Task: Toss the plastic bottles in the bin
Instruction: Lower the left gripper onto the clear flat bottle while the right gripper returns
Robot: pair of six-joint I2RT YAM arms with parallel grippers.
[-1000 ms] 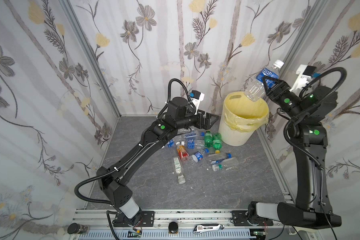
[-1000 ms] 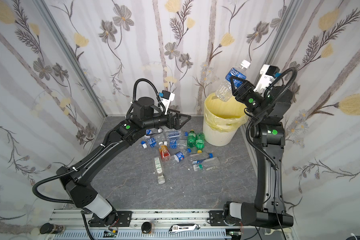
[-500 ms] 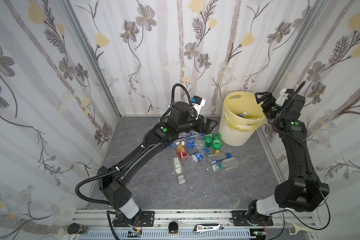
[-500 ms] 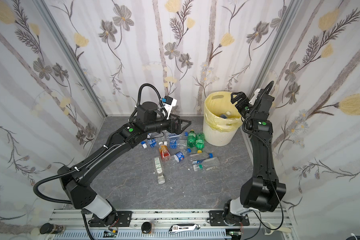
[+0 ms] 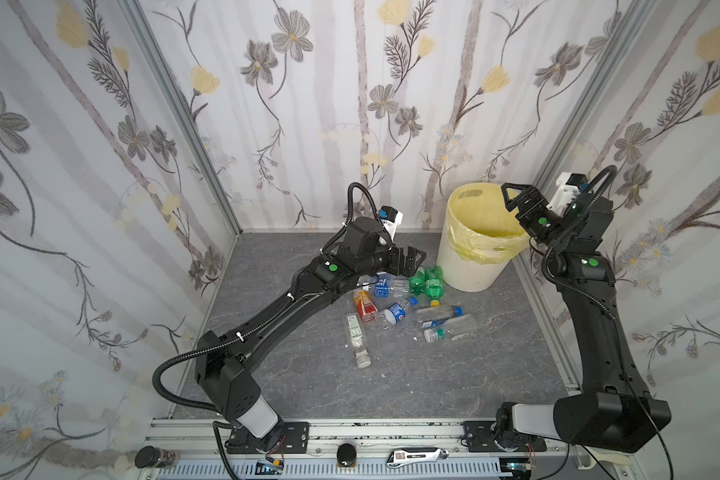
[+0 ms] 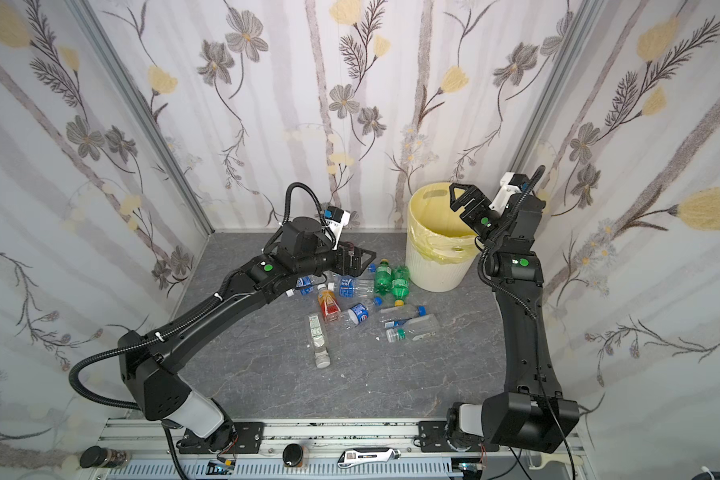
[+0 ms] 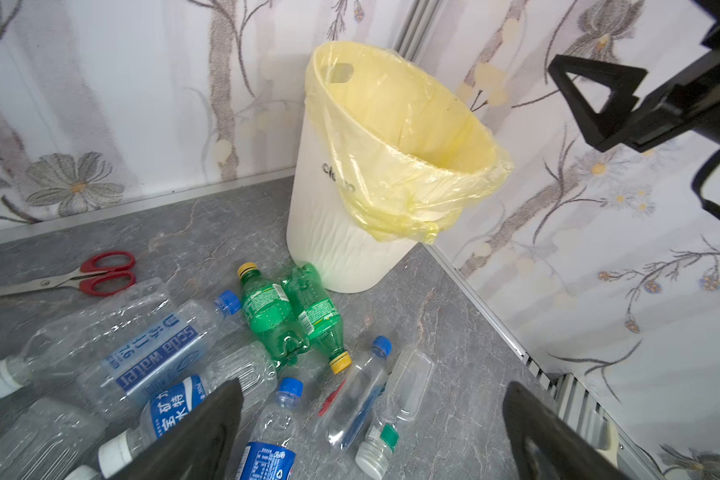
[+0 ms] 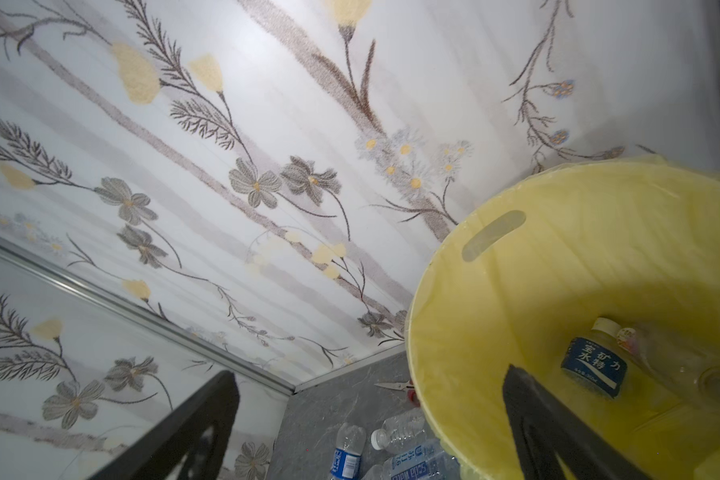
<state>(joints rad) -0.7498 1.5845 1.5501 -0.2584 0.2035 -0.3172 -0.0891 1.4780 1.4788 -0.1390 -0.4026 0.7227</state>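
Bottles (image 5: 393,311): loose heap lying flat on the grey bench (image 5: 308,374), just in front of the bin (image 5: 472,270). Mostly clear, with blue labels and white or blue caps.
Green pair (image 7: 287,316): side by side and touching, necks pointing opposite ways, yellow caps. One base lies just beside the bin's foot.
Orange bottle (image 5: 364,305): on the left arm's side of the heap, near a long clear bottle (image 5: 356,338) that lies nearest the bench's front edge.
Binned bottle (image 8: 591,365): blue label, white cap, lying at the bottom of the yellow bag (image 8: 558,270), with at least one clear bottle next to it.
Bin: white, ribbed, upright in the far corner on the right arm's side, bag folded over its rim.
Left claw (image 5: 408,257): jaws spread wide, empty, held high over the heap's far edge near the green pair. No contact can be made out.
Right claw (image 5: 520,197): jaws spread wide, empty, raised above the bin, over its rim on the right arm's side.
Scissors (image 7: 96,276): red handles, flat on the bench beyond the heap, apart from it.
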